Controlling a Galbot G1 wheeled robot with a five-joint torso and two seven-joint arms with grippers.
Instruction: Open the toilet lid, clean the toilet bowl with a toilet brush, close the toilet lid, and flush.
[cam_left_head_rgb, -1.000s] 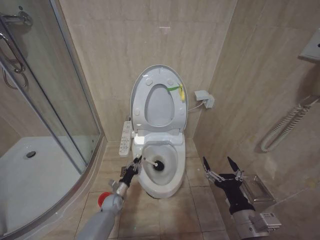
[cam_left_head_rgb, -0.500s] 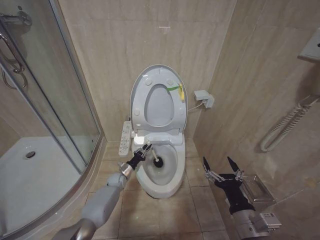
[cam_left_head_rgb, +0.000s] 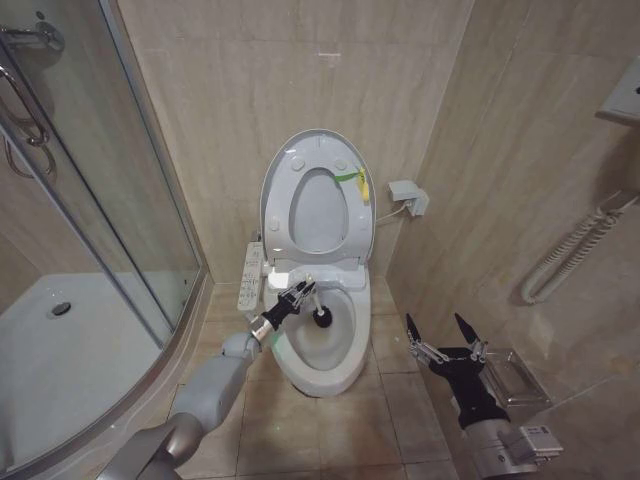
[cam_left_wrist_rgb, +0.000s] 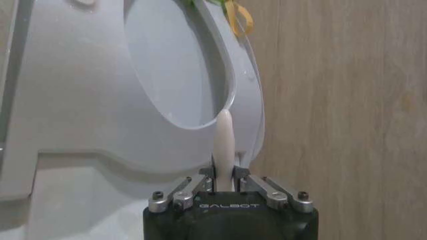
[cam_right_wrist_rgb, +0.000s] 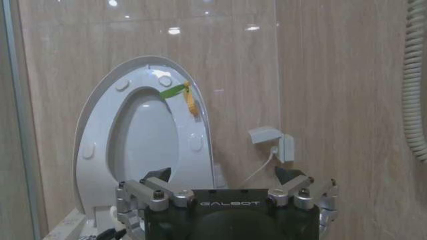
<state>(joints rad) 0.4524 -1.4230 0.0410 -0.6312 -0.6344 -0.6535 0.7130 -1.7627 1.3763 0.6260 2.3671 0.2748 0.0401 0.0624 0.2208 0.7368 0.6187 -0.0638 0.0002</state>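
toilet brush in toilet bowl, toilet lid upright behind

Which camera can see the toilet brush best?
The head view: the toilet brush shows whole, dark head in the toilet bowl. The left wrist view gives just its white handle in the left gripper's jaws.

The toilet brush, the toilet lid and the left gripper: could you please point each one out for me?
toilet brush (cam_left_head_rgb: 322, 319), head view, on its dark head inside the bowl.
toilet lid (cam_left_head_rgb: 284, 172), head view, on the raised lid's underside, upper left.
left gripper (cam_left_head_rgb: 297, 295), head view, between its fingertips, shut on the brush handle.
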